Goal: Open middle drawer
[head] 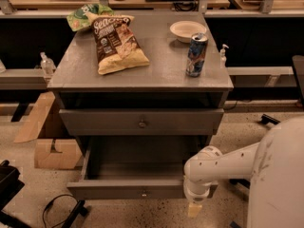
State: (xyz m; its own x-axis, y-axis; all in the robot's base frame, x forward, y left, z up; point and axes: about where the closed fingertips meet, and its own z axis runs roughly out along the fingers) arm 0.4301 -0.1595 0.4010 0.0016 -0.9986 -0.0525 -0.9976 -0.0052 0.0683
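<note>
Drawer (123,190): pulled well out beneath the shut upper drawer (95,122), grey inside showing; task looks about done.
Gripper (194,208): low, just past the front's right corner, clear of the knob (144,192), probably finished pulling; open or closed, cannot tell.

A workshop or lab: cable-strewn tables (28,0) at 12 o'clock, cardboard scraps (57,153) at 8 o'clock, speckled floor (247,127). The claw (194,209) hangs at 5 o'clock.
</note>
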